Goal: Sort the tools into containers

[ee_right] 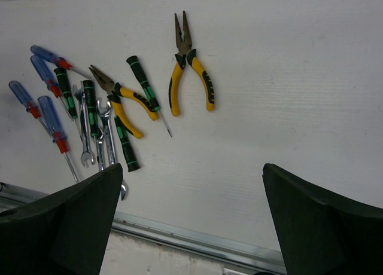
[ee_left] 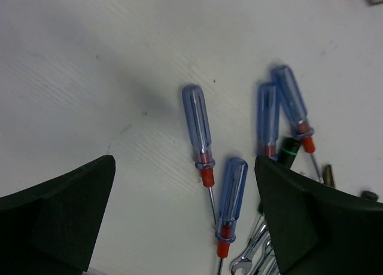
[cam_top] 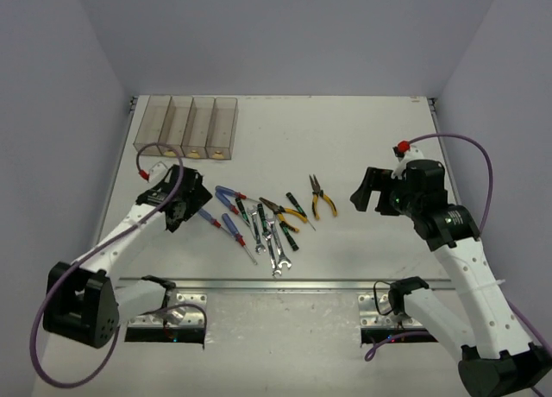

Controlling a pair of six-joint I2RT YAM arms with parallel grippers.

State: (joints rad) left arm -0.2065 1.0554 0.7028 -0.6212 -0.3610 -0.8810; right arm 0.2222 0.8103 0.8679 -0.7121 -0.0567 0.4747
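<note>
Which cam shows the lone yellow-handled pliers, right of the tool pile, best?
Right wrist: the pliers lie whole and large, nose and both handles clear, nothing covering them. Top external shows the same pliers whole too, but small. Left wrist does not show them.

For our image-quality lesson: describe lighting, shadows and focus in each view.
Top external: even, diffuse light, faint shadows by the tools. Left wrist: blue screwdrivers slightly soft, a blurred shadow on the table. Right wrist: pliers crisp; gripper fingers dark, featureless.
</note>
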